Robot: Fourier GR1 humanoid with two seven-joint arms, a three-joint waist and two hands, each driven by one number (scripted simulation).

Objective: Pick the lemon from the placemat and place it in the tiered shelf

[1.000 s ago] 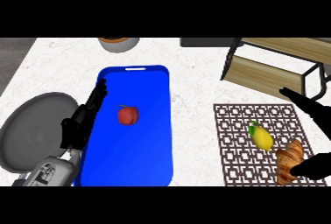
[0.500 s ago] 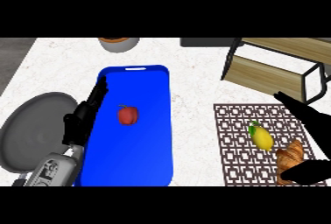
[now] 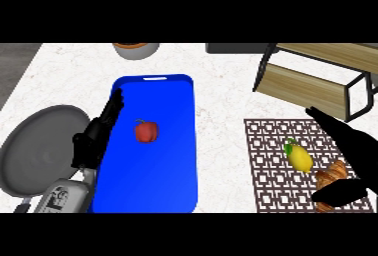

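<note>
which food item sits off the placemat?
The red pepper: it lies on the blue tray, while the lemon and croissant both lie on the patterned placemat.

L hand (image 3: pixel 96 137): matte black, slim segmented fingers, blocky knuckle area. Its forearm (image 3: pixel 65 196): light grey shell w/ dark printed markings, unreadable, and a darker grey wrist section. R hand (image 3: pixel 353 150): all black, reads mostly as a flat silhouette w/ long tapered fingers and a rounded thumb; its forearm isn't visible.
</note>
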